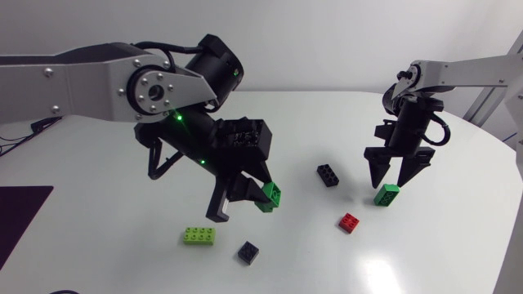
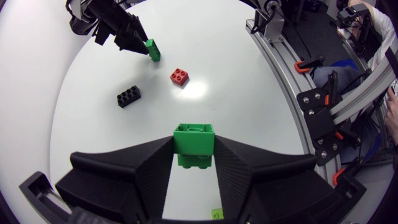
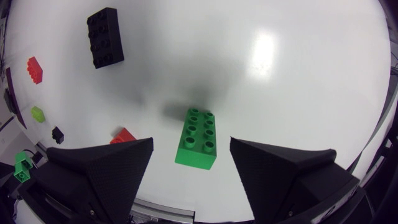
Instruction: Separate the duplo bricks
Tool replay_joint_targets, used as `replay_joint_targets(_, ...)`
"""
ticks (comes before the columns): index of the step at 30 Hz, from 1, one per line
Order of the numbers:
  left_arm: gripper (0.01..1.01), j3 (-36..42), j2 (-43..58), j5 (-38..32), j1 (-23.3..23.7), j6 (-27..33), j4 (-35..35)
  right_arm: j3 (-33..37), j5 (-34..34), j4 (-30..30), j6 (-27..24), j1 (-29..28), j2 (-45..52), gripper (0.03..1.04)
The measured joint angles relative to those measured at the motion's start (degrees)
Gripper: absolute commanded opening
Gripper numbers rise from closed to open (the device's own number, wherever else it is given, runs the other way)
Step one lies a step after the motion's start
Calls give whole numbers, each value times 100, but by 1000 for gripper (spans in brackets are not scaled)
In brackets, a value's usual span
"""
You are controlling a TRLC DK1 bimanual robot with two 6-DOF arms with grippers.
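White glossy table (image 1: pixel 458 245), light glare (image 1: pixel 377 269), perhaps a dark mat (image 1: pixel 20 216)

lime brick (image 2: pixel 216 213) wholly in view; small black brick (image 3: pixel 57 134) studs unreadable

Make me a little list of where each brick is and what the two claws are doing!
Left gripper: shut on a small green brick, held above the table
Right gripper: open, over a long green brick lying on the table
Loose on table: long black brick, red brick, lime brick, small black brick
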Motion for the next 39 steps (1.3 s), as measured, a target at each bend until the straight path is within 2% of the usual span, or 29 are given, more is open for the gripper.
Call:
replay_joint_targets(6,251,-234,-138,103,22,44,-2,-382,83,240,175,127,-146,834)
replay_joint_targets(9,251,-323,-197,120,57,92,-2,-514,151,348,240,186,-146,785)
replay_joint_targets(13,251,-376,-280,142,111,136,0,-551,251,415,358,212,-149,784)
replay_joint_targets(17,251,-380,-350,162,164,166,0,-551,319,431,407,192,-151,631)
replay_joint_targets(23,251,-391,-358,234,216,254,0,-612,426,540,466,125,-197,585)
replay_joint_targets(31,251,-396,-358,273,221,282,2,-758,444,691,470,74,-308,308)
replay_joint_targets(39,251,-446,-372,273,260,282,2,-925,444,890,494,109,-490,290)
